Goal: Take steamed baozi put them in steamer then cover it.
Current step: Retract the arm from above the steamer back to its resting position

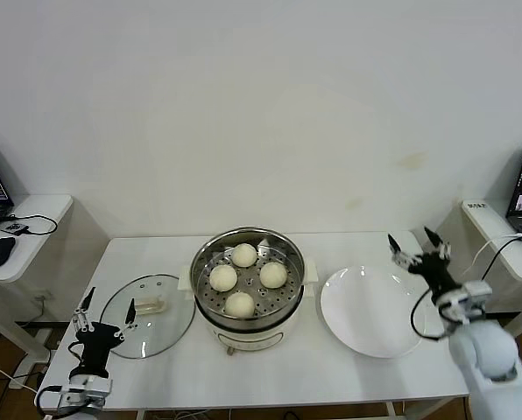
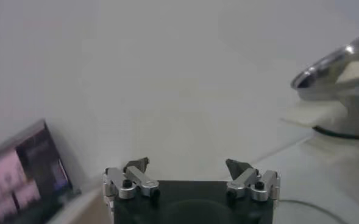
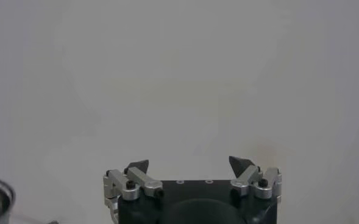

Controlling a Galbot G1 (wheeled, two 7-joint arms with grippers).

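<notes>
1. Sitting at the middle of the surface (image 1: 349, 367): the steamer (image 1: 247, 278), with all four baozi (image 1: 244, 255) already lying on its perforated tray, so loading looks done and only covering seems left.
2. Lying flat just left of the steamer, touching nothing above it: the cover (image 1: 147, 315), glass down, handle (image 1: 149, 305) up at its centre, the handle's long axis running roughly across, left to right.
3. Hovering at the near-left edge of the cover, farther from the steamer than the handle: the left gripper (image 1: 108, 307), fingers spread and holding nothing. Handle lying ahead of and slightly steamer-ward from those fingers.
4. Standing right of the steamer, beyond the bare white plate (image 1: 375, 311): the right gripper (image 1: 412, 243), raised, fingers likewise spread and empty, well apart from the cover.
5. Judging the left arm far nearer, hence the likely one for the lift; fingers probably needing to close across the handle's short side.
6. Showing the whole layout: head view only. Left wrist view catching just the steamer's rim (image 2: 334, 64) off to one side past its spread fingers (image 2: 136, 165), and the cover's far edge. Right wrist view giving mostly wall and a sliver of steel rim.
</notes>
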